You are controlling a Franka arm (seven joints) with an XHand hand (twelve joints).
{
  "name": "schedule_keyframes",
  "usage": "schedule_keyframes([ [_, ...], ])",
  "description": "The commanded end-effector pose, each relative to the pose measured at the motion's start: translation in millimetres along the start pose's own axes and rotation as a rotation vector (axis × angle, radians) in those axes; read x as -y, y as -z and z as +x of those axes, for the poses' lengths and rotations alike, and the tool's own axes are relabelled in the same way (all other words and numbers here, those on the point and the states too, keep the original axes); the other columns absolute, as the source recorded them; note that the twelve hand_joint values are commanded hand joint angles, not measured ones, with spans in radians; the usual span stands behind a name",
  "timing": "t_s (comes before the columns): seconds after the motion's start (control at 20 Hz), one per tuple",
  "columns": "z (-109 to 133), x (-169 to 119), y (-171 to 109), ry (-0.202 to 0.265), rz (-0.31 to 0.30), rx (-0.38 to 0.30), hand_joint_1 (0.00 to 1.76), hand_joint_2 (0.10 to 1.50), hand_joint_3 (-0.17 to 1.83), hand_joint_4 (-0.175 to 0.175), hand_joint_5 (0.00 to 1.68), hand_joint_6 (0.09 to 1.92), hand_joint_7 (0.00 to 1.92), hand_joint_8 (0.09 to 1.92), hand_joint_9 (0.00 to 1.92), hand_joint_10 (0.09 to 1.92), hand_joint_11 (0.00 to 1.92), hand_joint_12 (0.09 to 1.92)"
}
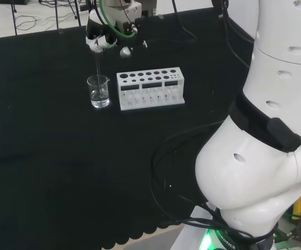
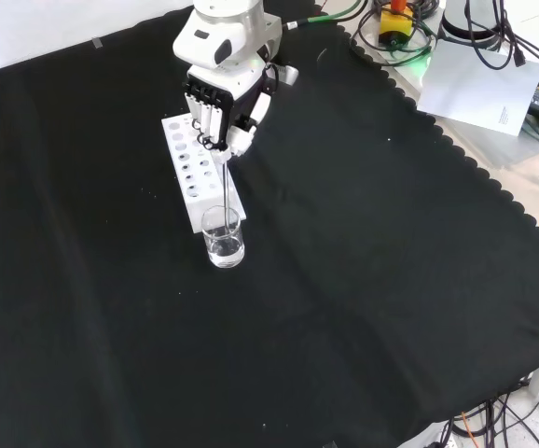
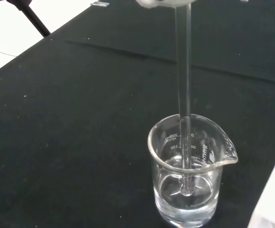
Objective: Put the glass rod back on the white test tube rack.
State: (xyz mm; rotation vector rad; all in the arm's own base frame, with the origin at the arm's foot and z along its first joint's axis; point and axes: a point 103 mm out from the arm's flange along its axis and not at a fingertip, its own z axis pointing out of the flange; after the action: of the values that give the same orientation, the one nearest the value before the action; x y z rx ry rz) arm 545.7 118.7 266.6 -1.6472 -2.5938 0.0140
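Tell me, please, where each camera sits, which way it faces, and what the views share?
Head view: behind and above the arm's base, looking over white arm links at the bench.
Front view: opposite the arm, looking down on the cloth; the hand enters from the top.
Wrist view: at the wrist, looking along the glass rod into the beaker.
Shared: rod, beaker and white rack appear in all three.

Even, bright room light falls on the matte black surface (image 2: 363, 280) without strong shadows. Small highlights glint on the beaker (image 3: 187, 173); above it, the hand (image 3: 163, 3) is blurred.
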Motion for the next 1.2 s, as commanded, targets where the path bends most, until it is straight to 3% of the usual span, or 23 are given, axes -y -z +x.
schedule_keyframes([
  [0.05,5.8,-4.4,1.8,0.001,0.004,0.008,1.32,1.08,-0.17,-0.175,1.24,0.39,1.28,0.79,1.56,0.80,1.57,0.75],
  [0.5,6.1,-4.1,18.8,-0.026,0.009,0.028,1.32,1.08,-0.17,-0.175,1.24,0.40,1.28,0.79,1.56,0.80,1.57,0.75],
  [0.85,-7.0,9.4,51.4,-0.042,-0.056,0.009,1.32,1.08,-0.17,-0.175,1.23,0.40,1.28,0.79,1.56,0.80,1.57,0.75],
  [1.2,-15.9,23.3,87.6,-0.059,-0.094,0.042,1.32,1.08,-0.17,-0.175,1.23,0.40,1.28,0.79,1.56,0.80,1.57,0.75],
])
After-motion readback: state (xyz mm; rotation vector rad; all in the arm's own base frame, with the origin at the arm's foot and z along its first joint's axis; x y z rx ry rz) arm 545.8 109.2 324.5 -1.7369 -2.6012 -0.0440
